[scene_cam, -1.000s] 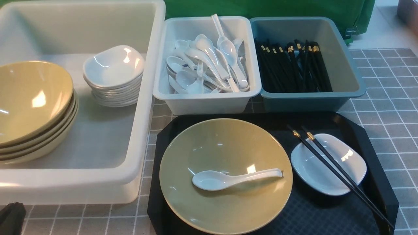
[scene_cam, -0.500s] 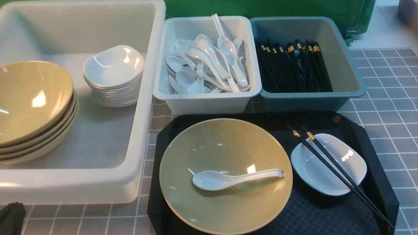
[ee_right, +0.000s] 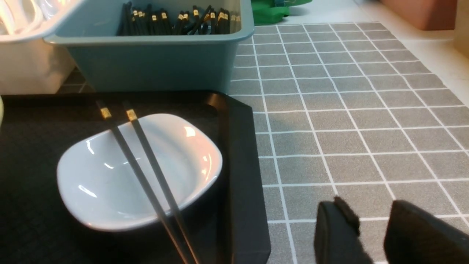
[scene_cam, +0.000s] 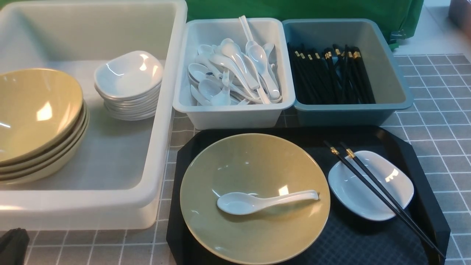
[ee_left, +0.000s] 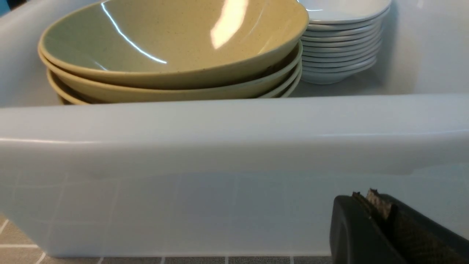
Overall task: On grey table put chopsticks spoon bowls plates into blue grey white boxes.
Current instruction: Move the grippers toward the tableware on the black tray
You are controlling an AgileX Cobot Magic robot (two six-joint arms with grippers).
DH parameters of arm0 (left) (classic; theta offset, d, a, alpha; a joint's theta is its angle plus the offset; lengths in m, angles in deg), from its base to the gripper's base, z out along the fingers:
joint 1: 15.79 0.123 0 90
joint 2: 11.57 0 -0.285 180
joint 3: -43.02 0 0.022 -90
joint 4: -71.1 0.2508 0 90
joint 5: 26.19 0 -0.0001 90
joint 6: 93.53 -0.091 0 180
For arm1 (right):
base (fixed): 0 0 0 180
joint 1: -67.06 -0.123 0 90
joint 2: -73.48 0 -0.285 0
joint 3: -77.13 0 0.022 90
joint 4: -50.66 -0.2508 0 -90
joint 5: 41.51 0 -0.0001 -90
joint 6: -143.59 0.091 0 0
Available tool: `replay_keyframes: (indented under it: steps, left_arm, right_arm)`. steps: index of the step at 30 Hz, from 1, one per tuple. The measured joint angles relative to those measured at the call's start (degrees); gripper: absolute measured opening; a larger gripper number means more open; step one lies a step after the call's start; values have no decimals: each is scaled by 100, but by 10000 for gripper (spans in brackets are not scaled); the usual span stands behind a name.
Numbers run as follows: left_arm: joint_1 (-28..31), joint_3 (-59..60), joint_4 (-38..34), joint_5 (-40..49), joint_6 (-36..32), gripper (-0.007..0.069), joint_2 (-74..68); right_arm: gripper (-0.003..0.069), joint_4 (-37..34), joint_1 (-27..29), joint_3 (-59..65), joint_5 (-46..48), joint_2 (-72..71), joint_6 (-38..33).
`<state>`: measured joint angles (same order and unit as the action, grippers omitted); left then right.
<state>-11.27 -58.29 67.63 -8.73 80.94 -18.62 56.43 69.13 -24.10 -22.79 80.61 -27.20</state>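
On the black tray a yellow bowl (scene_cam: pixel 254 173) holds the white spoon (scene_cam: pixel 257 201). Beside it a white plate (scene_cam: pixel 382 176) (ee_right: pixel 110 183) has two chopsticks (scene_cam: pixel 375 191) (ee_right: pixel 146 176) lying across it. The big white box (scene_cam: pixel 162 121) (ee_left: pixel 234 124) holds stacked bowls (scene_cam: pixel 33 114) (ee_left: pixel 168 47) and stacked plates (scene_cam: pixel 128 84) (ee_left: pixel 340 44). The grey-white box (scene_cam: pixel 235 114) holds spoons, the blue box (scene_cam: pixel 349 114) (ee_right: pixel 154 62) chopsticks. My left gripper (ee_left: pixel 364 196) (scene_cam: pixel 13 244) is shut and empty, low in front of the white box. My right gripper (ee_right: pixel 370 207) is open and empty over the grey table (ee_right: pixel 348 121), right of the tray.
The black octagonal tray (scene_cam: pixel 423 176) (ee_right: pixel 242 165) has a raised rim between my right gripper and the plate. Green cloth (scene_cam: pixel 294 9) hangs behind the small boxes. The grey tiling's far right edge (ee_right: pixel 432 55) meets a pale tabletop.
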Motion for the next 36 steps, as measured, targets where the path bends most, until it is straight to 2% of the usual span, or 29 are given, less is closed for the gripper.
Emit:
replay_keyframes:
  steps: [7, 14, 21, 24, 28, 31, 33, 36]
  left_arm:
    - [0, 0, 0, 0, -18, -8, 0]
    - [0, 0, 0, 0, -2, -8, 0]
    - [0, 0, 0, 0, -2, -8, 0]
    - [0, 0, -233, -31, 41, -8, 0]
    - [0, 0, -959, -137, 315, -8, 0]
    - [0, 0, -3149, -267, 1242, -8, 0]
    - [0, 0, -4173, -300, 1680, -8, 0]
    - [0, 0, -5259, -360, 2042, -8, 0]
  right_arm:
    - [238, 0, 0, 0, 0, 0, 80]
    - [238, 0, 0, 0, -5, 0, 802]
    - [238, 0, 0, 0, -5, 0, 894]
    - [238, 0, 0, 0, -5, 0, 894]
    - [238, 0, 0, 0, -5, 0, 894]
    - [238, -287, 0, 0, -16, 0, 1276]
    - [238, -747, 0, 0, -22, 0, 2073]
    - [238, -1460, 0, 0, -28, 0, 3473]
